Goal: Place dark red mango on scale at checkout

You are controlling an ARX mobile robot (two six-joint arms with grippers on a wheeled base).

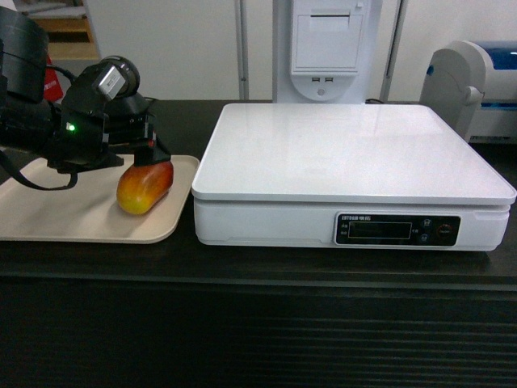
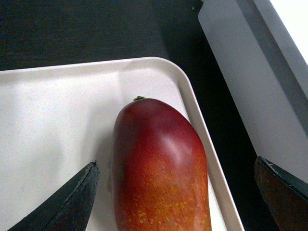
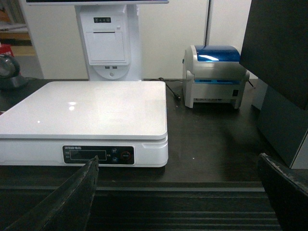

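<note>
Bright, even indoor light from overhead, and the white scale (image 1: 353, 153) soaks it up, its top nearly washed out in the head view. A small glare spot sits on that platform in the right wrist view, and its edge shows an even grey in the left wrist view. The dark red mango (image 2: 161, 168) shows a soft sheen on its skin, sharp enough to read its speckles. The checkout (image 1: 258, 331) front stays dim and slightly grainy.

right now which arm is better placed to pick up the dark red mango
Left. Its tool is open around the dark red-to-orange oval mango on the beige tray. The right tool hangs open in front of the flat white scale, away from the fruit.
</note>
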